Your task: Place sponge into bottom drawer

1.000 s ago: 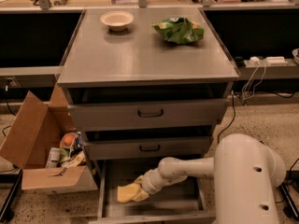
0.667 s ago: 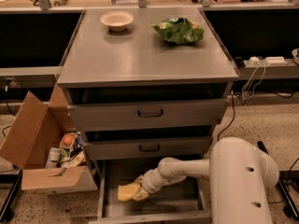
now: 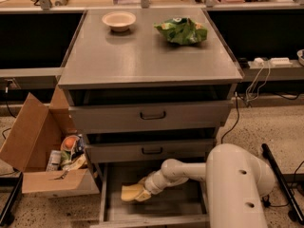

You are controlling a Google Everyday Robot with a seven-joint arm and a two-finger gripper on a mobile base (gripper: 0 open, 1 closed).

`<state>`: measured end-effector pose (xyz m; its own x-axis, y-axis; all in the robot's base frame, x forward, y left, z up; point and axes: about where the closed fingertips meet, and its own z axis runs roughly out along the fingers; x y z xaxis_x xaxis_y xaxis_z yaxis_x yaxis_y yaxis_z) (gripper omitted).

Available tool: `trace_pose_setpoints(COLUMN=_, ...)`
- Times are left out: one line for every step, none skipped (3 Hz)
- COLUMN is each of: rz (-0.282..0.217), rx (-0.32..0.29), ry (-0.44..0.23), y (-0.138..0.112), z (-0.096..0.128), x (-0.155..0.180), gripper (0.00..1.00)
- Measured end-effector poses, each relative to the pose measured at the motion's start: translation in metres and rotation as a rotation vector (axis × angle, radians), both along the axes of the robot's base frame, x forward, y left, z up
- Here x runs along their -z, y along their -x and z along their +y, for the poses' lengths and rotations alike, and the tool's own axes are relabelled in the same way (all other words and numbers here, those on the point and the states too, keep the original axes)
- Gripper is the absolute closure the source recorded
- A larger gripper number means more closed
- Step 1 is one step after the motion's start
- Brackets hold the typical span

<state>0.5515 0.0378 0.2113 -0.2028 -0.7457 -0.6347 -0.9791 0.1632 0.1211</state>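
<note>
The gripper (image 3: 142,193) is inside the bottom drawer (image 3: 183,206), at the sponge (image 3: 128,193); its grip state cannot be told. The sponge is probably light, soft and compressible: grasp across the middle.

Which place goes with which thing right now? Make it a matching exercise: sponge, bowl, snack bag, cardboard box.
Things:
1 sponge
2 bowl
3 snack bag
4 cardboard box

Places:
A on the floor, left of the cabinet
B cabinet top, back right
C in the open bottom drawer, at the gripper
D cabinet top, back left

Pairs: 1-C, 2-D, 3-B, 4-A
</note>
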Motion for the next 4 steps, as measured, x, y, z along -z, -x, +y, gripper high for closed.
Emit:
trace_pose_setpoints(rz=0.001, rx=0.006, ry=0.000, y=-0.0029, z=-0.0004, x=0.0016, gripper=0.57)
trace_pose_setpoints(rz=0.001, rx=0.006, ry=0.000, y=-0.0029, z=-0.0004, x=0.0016, gripper=0.34)
trace_pose_setpoints(rz=0.001, rx=0.006, ry=0.000, y=-0.0029, z=-0.0004, x=0.0016, gripper=0.12)
trace_pose_setpoints(rz=0.012, rx=-0.007, ry=-0.029, y=0.0031, z=0.0020, x=0.0073, gripper=0.00)
